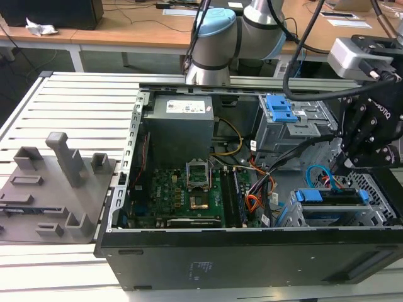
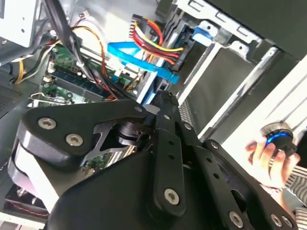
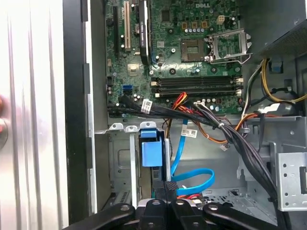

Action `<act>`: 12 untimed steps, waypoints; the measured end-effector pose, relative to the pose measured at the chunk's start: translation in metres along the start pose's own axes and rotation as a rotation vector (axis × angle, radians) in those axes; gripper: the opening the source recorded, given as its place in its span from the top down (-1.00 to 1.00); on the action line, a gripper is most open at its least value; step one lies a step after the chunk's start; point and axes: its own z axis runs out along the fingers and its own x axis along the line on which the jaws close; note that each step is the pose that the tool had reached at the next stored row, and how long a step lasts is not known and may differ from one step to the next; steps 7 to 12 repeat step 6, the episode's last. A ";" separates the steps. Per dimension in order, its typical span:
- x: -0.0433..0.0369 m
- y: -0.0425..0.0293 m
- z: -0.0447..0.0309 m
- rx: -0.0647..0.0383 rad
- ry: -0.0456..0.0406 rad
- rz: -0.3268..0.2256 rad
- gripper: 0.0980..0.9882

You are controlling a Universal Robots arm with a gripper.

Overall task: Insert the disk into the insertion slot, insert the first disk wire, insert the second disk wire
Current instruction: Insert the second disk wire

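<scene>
- Exterior view: the gripper [image 1: 345, 165] hangs over the computer case [image 1: 252, 251], at its end on the exterior view's right.
- The disk [image 1: 334, 204] sits in the insertion slot [image 1: 378, 207], just below the gripper.
- The second disk wire [image 1: 318, 176] loops beside the fingertips.
- The fingers are closed, with nothing between them.

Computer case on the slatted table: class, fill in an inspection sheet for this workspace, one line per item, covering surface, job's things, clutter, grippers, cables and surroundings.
Surface: grey slatted metal table carrying the open computer case.
Job's things: disk with its blue bracket seated in the insertion slot at the exterior view's right; light-blue second disk wire loops beside it.
Clutter: grey fixture tray with upright blocks at the exterior view's left.
Grippers: gripper down at the rear of the disk; fingers closed, holding nothing.
Cables: orange-red cable, black bundle, yellow wires.
Surroundings: wooden desks behind; a person's hand on a knob.
</scene>
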 end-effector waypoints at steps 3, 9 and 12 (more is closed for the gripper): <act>0.0001 0.0020 0.0000 0.000 -0.0041 0.000 0.98; 0.0002 0.0022 0.0000 0.000 -0.0041 0.000 0.98; 0.0002 0.0022 0.0000 0.000 -0.0041 0.000 0.98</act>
